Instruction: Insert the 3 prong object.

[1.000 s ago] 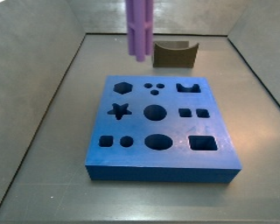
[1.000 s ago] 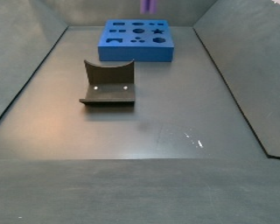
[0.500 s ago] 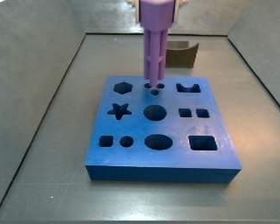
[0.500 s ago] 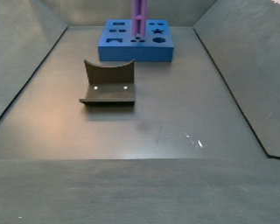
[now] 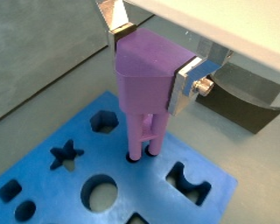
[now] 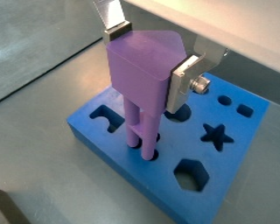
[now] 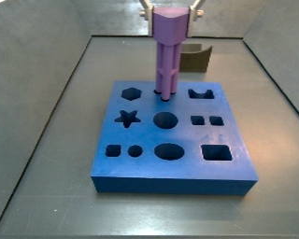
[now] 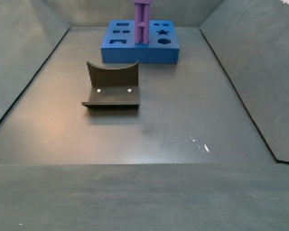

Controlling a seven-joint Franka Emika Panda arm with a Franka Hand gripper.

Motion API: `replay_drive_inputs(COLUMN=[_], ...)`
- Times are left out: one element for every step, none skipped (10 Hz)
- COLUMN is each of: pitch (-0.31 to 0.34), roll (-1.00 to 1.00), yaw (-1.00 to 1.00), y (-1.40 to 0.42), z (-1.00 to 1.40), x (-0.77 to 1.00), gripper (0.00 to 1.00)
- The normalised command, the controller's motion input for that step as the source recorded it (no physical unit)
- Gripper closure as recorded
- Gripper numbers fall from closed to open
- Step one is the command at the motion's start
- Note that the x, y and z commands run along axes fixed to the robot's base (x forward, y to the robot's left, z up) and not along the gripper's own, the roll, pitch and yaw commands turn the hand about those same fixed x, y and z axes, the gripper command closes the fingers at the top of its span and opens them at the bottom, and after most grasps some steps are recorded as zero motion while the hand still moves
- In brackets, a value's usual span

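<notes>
My gripper (image 5: 149, 51) is shut on the purple 3 prong object (image 5: 146, 96), holding its thick top between the silver fingers (image 5: 185, 81). The piece stands upright over the blue block (image 7: 174, 140), and its rod tips are just over the small round holes near the block's far edge (image 6: 145, 149). It shows the same way in both side views, as a purple post rising from the block (image 7: 168, 56) (image 8: 142, 22). In the other wrist view the gripper (image 6: 145, 45) grips the same purple head (image 6: 143, 79).
The blue block (image 8: 141, 43) has several cut-outs: hexagon (image 7: 130, 92), star (image 7: 128, 118), circles, squares and a notched slot (image 7: 200, 93). The dark L-shaped fixture stands on the floor apart from the block (image 8: 112, 86) (image 7: 192, 58). Grey walls enclose the floor.
The gripper has come down with the purple piece from above the block's far edge; its rods are now just over the small round holes.
</notes>
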Motion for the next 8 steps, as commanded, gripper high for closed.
replay_drive_inputs(pitch=[0.0, 0.0, 0.0, 0.0, 0.0, 0.0, -0.097, -0.113], roll=[0.12, 0.05, 0.06, 0.05, 0.06, 0.0, 0.0, 0.03], yaw=[0.24, 0.06, 0.0, 0.0, 0.0, 0.0, 0.0, 0.0], y=[-0.19, 0.0, 0.09, 0.13, 0.14, 0.0, -0.01, -0.07], z=[-0.23, -0.15, -0.08, -0.11, -0.13, -0.39, -0.71, -0.71], x=[0.0, -0.13, -0.3, -0.24, -0.17, -0.01, 0.0, 0.02], gripper=[1.0, 1.0, 1.0, 1.0, 1.0, 1.0, 1.0, 1.0])
